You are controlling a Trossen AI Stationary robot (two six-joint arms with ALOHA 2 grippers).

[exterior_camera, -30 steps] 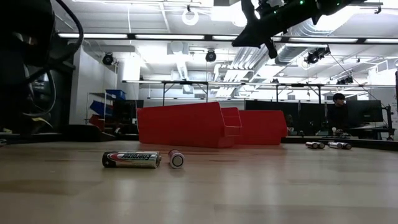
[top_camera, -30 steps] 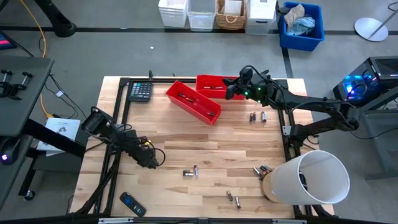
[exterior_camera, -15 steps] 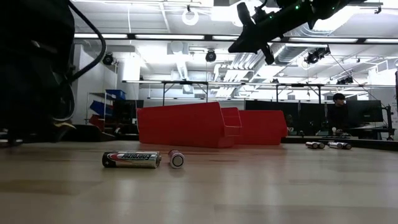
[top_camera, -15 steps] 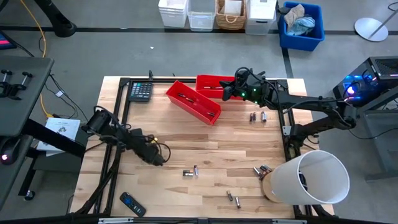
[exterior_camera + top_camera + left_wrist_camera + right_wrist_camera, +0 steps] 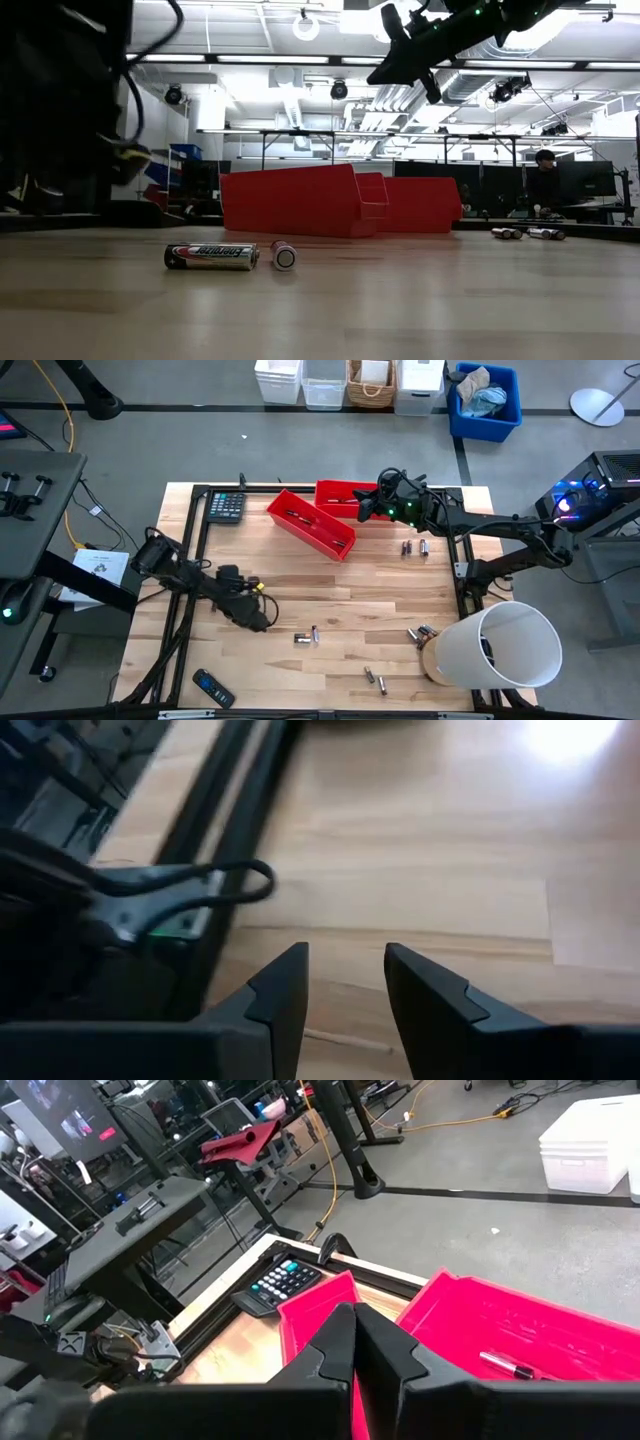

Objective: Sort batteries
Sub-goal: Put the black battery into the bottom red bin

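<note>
The batteries (image 5: 308, 637) are scattered over the table's near and right parts, with two near the middle. They are judged rigid, smooth and prone to rolling, best pinched across the barrel. The left gripper (image 5: 262, 622), jaws apart and empty, is held near that pair. The right gripper (image 5: 368, 510), jaws together, is held above the red bins (image 5: 310, 524).

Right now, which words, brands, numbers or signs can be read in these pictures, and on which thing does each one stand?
One can be read for certain.
Battery lying on the table, low view: a printed brand band, reading "Energizer", upside down.
Calculator: its keys show marks, too small to read.
Remote control: no legible marks.
</note>
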